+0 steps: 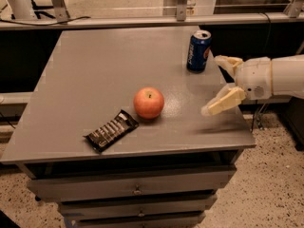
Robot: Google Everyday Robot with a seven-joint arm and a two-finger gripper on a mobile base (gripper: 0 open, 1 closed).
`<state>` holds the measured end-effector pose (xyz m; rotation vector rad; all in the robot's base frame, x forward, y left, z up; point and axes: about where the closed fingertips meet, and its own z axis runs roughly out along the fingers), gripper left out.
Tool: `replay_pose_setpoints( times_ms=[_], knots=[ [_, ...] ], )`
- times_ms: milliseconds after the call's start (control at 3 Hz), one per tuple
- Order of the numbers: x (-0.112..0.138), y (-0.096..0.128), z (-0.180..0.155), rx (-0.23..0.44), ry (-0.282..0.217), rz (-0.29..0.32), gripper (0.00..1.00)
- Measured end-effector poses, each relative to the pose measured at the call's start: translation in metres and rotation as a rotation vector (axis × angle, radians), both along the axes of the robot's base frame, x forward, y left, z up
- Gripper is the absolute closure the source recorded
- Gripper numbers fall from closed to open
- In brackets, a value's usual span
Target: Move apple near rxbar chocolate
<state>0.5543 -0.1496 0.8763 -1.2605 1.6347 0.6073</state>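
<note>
The orange-red apple [148, 102] stands on the grey table [95, 80], just right of the rxbar chocolate [111, 130], a flat black bar lying slanted near the front edge. The two are a small gap apart. My gripper [216, 84] is at the table's right edge, well to the right of the apple and clear of it. It is open and empty, with one pale finger [223, 102] low and one higher [227, 62].
A blue soda can [199, 51] stands upright at the back right, close to my upper finger. The table has drawers [137, 189] below its front edge. A rail and frame [142, 20] run behind the table.
</note>
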Motion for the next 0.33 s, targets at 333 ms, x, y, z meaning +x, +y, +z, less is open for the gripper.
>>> replay_pose_setpoints(
  times_ms=[333],
  knots=[
    [0.0042,-0.0030,0.0101,0.003,-0.019,-0.007,0.00]
  ],
)
